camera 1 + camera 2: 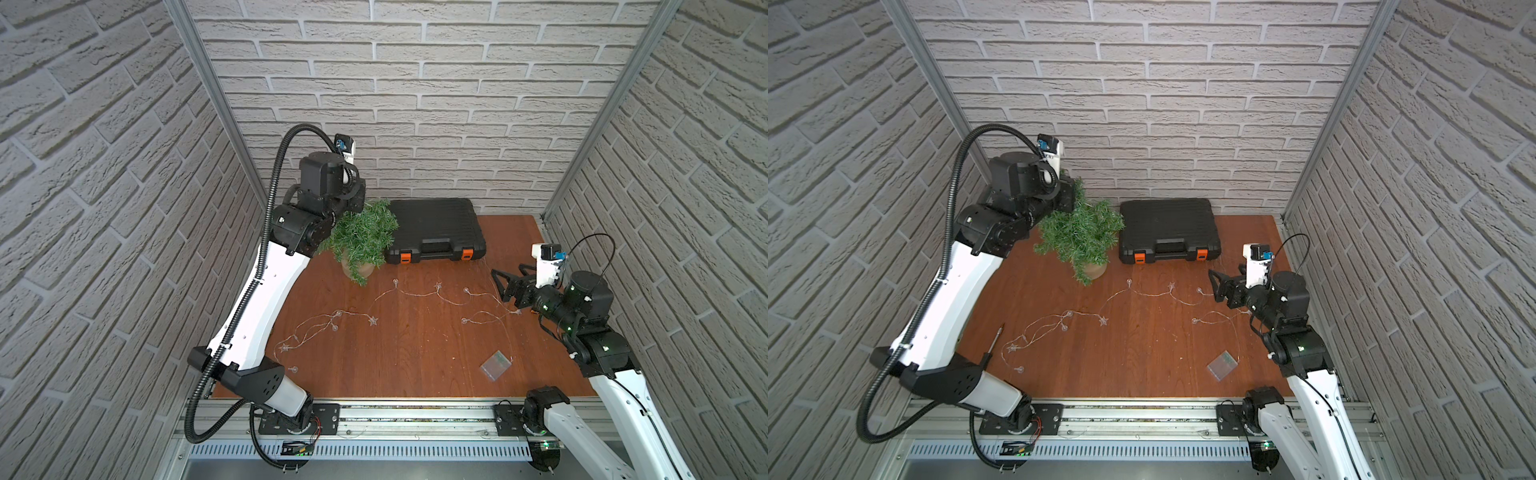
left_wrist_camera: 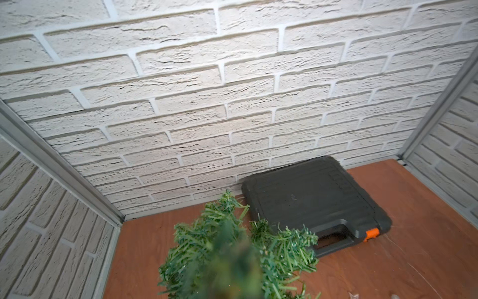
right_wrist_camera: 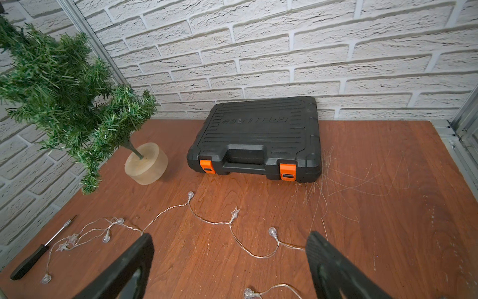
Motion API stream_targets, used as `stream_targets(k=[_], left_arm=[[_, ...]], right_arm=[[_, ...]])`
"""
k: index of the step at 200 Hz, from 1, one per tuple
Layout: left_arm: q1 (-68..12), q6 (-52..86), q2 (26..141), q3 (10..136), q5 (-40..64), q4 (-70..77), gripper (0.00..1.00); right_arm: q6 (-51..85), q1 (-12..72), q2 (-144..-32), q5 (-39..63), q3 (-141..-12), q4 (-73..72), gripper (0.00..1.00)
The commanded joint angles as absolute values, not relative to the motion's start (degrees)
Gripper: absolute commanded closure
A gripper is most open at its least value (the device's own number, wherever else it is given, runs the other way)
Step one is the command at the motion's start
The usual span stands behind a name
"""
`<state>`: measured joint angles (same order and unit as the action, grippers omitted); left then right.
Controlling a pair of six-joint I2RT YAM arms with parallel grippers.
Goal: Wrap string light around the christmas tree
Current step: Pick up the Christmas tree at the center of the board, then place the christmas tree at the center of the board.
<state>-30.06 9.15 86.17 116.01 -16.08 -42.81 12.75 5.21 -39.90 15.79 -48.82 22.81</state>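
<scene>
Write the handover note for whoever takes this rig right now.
Left gripper: jaws shut at the tip of the christmas tree, apparently gripping it; the tree leans.
Right gripper: jaws open, empty, above the string light.
The string lies loose on the table, its clear box nearer the arms' bases; none is on the tree.
Done: tree seemingly secured. To do: pick up the string, wind it round the tree.

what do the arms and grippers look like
Both arms have white shells with black joints and wrists. The left arm carries a thick black ribbed hose; the right arm has a thin black cable and small green lights. The right gripper has two flat black fingers. The left gripper's fingers are hidden.
</scene>
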Motion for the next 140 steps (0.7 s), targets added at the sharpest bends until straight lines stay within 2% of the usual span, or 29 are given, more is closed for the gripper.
stream_targets(k=[1,36,75,140], left_arm=[[-35.6,9.0,81.4,115.9,-14.4,-41.4,1.00],[-45.0,9.3,79.5,114.0,-16.0,-42.4,1.00],[-53.7,11.0,78.1,106.4,-17.3,-34.9,1.00],[-60.7,10.0,80.6,103.0,-18.2,-27.0,1.00]], right_arm=[[14.6,5.9,-40.6,17.4,-51.0,22.6,0.11],[15.9,6.7,-42.2,17.2,-52.3,23.2,0.14],[15.4,7.6,-42.8,16.6,-52.6,24.0,0.14],[15.0,8.6,-42.1,14.9,-51.6,25.3,0.17]])
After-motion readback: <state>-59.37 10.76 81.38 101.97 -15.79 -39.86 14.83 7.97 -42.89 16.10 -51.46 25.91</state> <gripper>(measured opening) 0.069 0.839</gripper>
